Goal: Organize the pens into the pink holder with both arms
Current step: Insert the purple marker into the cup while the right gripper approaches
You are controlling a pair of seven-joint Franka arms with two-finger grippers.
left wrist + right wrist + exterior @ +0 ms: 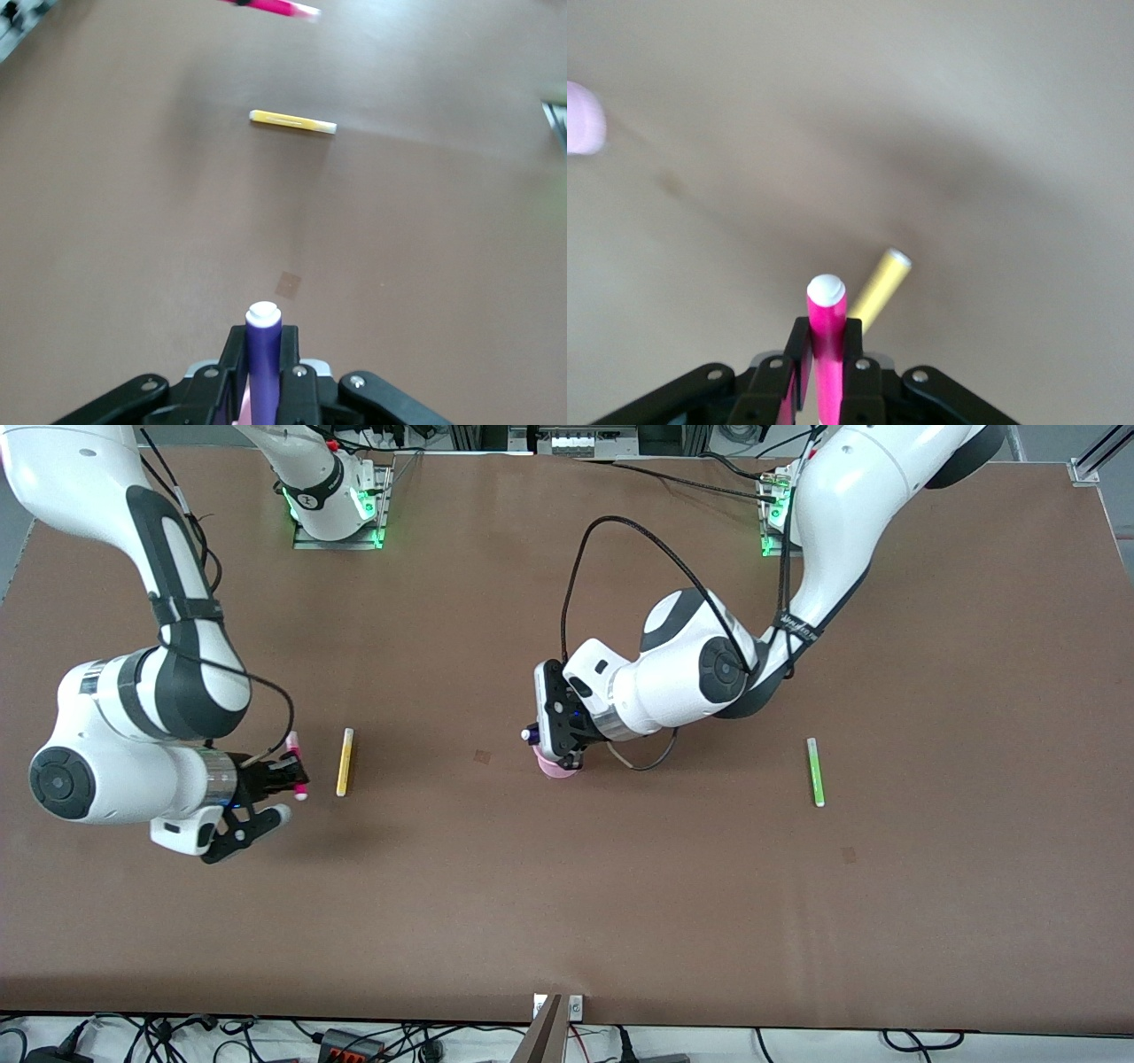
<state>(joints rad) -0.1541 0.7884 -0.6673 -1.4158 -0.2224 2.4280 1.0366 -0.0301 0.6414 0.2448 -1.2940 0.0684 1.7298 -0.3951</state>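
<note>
My left gripper [556, 737] is shut on the purple pen [530, 735] and holds it right over the pink holder [558, 769], which stands mid-table and is mostly hidden under the hand. In the left wrist view the purple pen [264, 350] stands between the fingers. My right gripper [282, 775] is shut on the magenta pen [299, 769], well above the table beside the yellow pen [345, 762]. The right wrist view shows the magenta pen [827, 332] in the jaws, the yellow pen [882, 278] lying past it and the pink holder [583, 118] far off. The green pen [815, 771] lies toward the left arm's end.
The brown table [567, 903] [482, 756] has small dark marks, one near the holder and one near the green pen [849, 855]. The left wrist view shows the yellow pen [292, 121] and the magenta pen [276, 7] farther off.
</note>
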